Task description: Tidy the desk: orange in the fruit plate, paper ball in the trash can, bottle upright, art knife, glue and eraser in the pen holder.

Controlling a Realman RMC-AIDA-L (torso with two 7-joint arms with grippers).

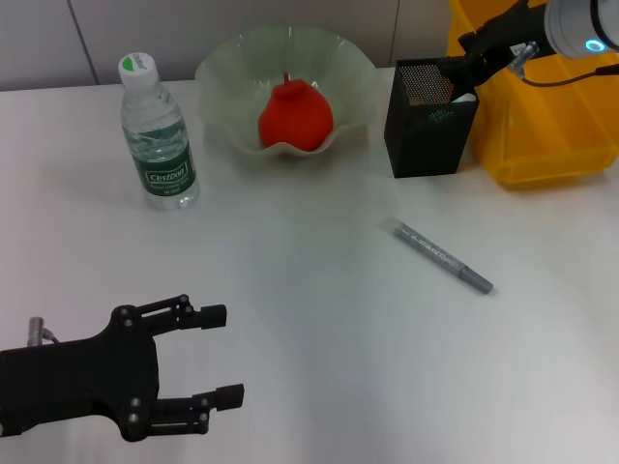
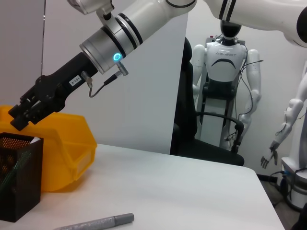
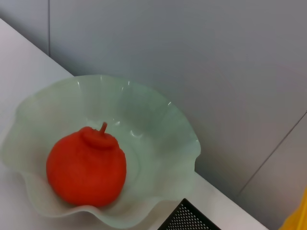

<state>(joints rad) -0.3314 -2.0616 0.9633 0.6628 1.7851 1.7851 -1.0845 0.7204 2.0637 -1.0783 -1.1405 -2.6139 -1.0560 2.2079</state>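
Orange in fruit plate at desk far edge. Bottle upright beside plate. Right gripper over pen holder rim, opening unclear. Art knife lies mid-desk. Left gripper spread wide, empty, near edge.

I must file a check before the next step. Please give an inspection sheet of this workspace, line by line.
Surface: white table, no spills seen.
Job's things: orange in the fruit plate; bottle upright; pen holder upright; grey art knife lying on the table.
Clutter: yellow bin behind the pen holder.
Grippers: right gripper over the pen holder's rim; left gripper low near the front edge, jaws open, empty.
Cables: thin wire at the right wrist.
Surroundings: chair and a white humanoid robot beyond the table.
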